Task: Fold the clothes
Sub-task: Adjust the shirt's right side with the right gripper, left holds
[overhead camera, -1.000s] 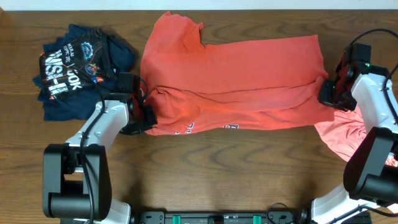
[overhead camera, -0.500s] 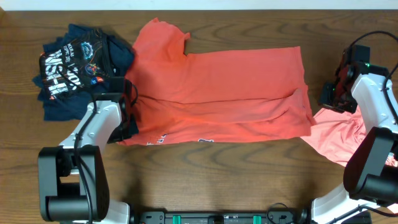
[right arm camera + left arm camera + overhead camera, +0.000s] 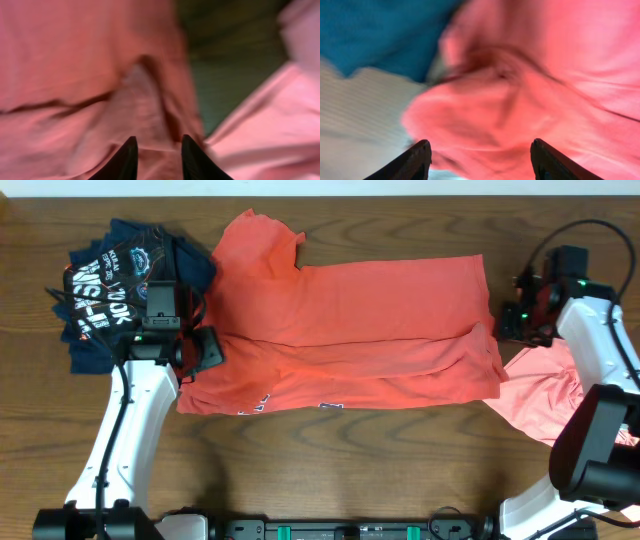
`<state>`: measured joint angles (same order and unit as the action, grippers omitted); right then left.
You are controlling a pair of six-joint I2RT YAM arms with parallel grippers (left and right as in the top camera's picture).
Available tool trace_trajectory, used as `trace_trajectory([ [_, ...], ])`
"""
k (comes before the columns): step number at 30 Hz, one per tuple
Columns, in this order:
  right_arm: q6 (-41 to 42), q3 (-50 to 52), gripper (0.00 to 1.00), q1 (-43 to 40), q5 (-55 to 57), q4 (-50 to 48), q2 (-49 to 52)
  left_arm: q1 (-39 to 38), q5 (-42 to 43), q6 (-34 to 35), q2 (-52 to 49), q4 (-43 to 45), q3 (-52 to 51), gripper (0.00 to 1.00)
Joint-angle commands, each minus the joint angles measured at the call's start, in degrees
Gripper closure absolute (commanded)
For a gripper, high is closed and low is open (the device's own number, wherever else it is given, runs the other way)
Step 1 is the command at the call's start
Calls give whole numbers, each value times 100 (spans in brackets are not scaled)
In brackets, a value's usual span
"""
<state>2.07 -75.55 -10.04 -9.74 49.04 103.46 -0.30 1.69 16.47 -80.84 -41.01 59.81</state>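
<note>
A coral-red T-shirt [image 3: 380,310] lies across the middle of the table, its lower part folded up into a long band. A bit of dark print shows at its front edge. My left gripper [image 3: 205,350] hovers over the shirt's left end. In the left wrist view that gripper [image 3: 481,142] is open, with blurred red cloth [image 3: 545,75] below and nothing between the fingers. My right gripper [image 3: 512,320] sits just off the shirt's right edge. In the right wrist view it [image 3: 159,138] is open a little above the cloth [image 3: 75,60]. A salmon-pink T-shirt [image 3: 545,395] lies crumpled at the right.
A pile of navy printed clothes [image 3: 110,295] lies at the back left, right behind my left arm. The wooden table [image 3: 350,460] shows bare along the front. The salmon-pink shirt [image 3: 270,130] reaches under my right arm toward the table's right edge.
The coral-red shirt has slid left and now lies still. My left gripper has let go of its left end, opened wide and lifted away. My right gripper has opened and moved back slightly.
</note>
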Motion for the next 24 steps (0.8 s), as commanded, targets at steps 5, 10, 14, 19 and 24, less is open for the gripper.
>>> trace_trajectory([
  [5,-280,4,68,341,-409,-2,203,-232,1010,-28,-243,17,33,35],
  [10,-295,4,67,411,-293,-20,352,-232,1010,17,-411,13,33,34],
  [14,-186,4,67,424,-295,-59,579,-232,1014,125,-472,-28,33,34],
  [19,48,4,70,448,-264,-168,1021,-232,1014,146,-474,-44,33,34],
  [24,402,2,99,433,-118,-367,1207,-232,1014,144,-474,-48,33,34],
])
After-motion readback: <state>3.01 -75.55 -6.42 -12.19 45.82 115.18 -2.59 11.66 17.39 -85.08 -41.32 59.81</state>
